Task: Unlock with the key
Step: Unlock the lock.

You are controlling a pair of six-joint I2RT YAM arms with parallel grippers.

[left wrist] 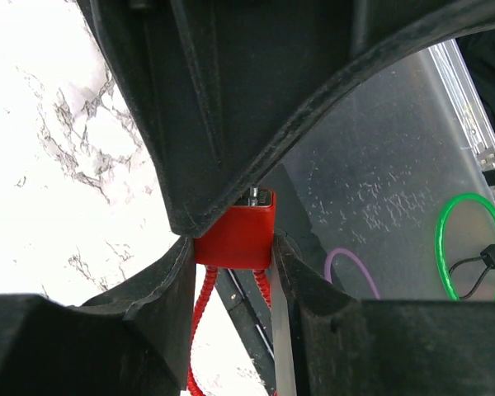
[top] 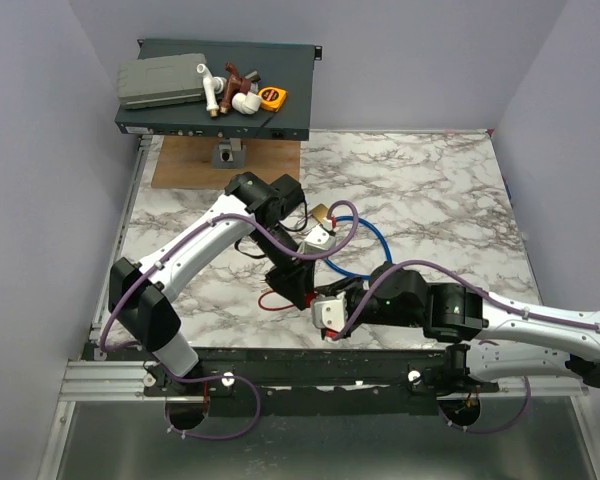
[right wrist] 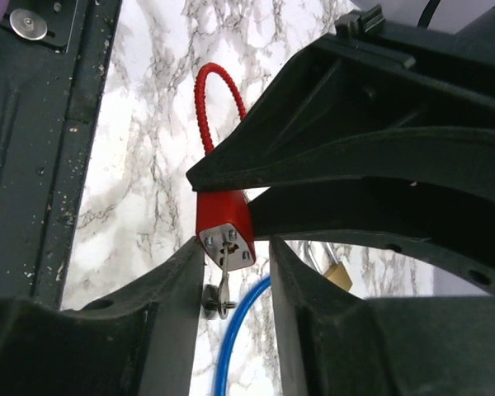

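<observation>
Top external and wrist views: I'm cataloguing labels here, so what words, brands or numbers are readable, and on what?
None can be read.
Yellow tape measure: label too blurred.
Black rack unit: front-panel markings too small.
Red block: metal end face shows no lettering.

table (top: pixel 430 185) white marble (grey veins) | lock (right wrist: pixel 221 216), cord (right wrist: pixel 203 111) red | cable (right wrist: pixel 229 330) blue | padlock (right wrist: pixel 338 276) brass

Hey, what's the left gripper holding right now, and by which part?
The left gripper clamps the red lock body by its two opposite sides.
</observation>
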